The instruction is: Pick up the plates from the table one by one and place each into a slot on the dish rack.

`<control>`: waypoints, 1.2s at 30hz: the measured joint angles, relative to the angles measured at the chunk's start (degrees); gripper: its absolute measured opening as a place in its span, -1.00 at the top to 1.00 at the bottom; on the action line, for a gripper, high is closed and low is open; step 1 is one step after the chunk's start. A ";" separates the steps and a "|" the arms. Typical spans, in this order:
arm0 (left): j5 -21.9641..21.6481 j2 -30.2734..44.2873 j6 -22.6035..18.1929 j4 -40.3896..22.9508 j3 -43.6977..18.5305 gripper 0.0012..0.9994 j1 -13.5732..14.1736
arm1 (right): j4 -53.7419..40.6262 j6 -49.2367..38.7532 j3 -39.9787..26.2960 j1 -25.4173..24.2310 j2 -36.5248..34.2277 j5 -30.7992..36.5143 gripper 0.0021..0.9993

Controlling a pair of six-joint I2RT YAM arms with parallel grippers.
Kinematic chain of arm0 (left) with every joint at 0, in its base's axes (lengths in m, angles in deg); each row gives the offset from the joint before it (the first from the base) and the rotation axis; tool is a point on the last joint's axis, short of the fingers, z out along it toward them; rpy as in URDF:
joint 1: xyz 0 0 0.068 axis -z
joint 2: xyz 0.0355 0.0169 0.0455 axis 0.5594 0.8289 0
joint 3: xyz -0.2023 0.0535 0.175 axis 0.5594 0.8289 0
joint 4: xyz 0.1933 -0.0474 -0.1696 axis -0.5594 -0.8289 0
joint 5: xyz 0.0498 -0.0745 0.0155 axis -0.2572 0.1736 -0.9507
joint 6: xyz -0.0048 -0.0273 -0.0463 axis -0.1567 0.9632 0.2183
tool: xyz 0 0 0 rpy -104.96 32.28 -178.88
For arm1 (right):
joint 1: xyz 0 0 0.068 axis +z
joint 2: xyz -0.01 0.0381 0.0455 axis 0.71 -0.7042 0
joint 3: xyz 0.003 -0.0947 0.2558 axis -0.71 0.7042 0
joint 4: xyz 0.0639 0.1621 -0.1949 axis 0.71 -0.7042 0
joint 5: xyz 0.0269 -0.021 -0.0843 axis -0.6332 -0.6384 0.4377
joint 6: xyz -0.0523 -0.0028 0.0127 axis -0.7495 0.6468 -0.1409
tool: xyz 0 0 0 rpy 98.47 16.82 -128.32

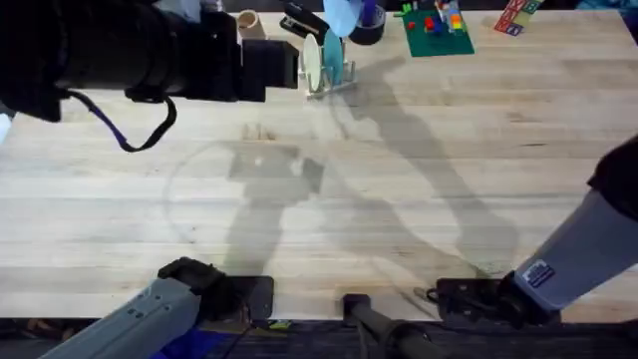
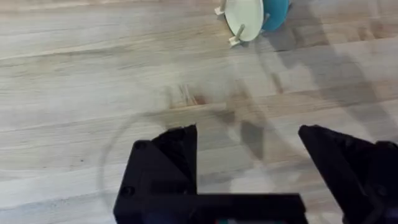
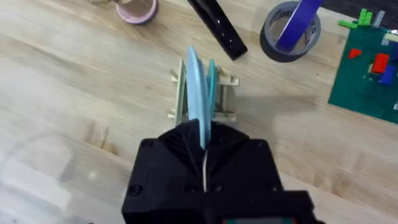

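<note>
Light blue plate stands on edge, pinched by the right end effector directly above the dish rack, evidently aligned for a slot. 2 plates, cream and teal, already racked. Left end effector released, over bare table.

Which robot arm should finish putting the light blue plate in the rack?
The right one. The right gripper is already shut on the light blue plate, holding it upright right above the dish rack. The left gripper hangs open over bare table, farther from the rack.
</note>
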 joint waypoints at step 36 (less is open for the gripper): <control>0.00 0.00 0.00 -0.11 0.00 -0.99 0.00 | 2.79 2.32 -0.20 0.70 -9.16 0.64 0.95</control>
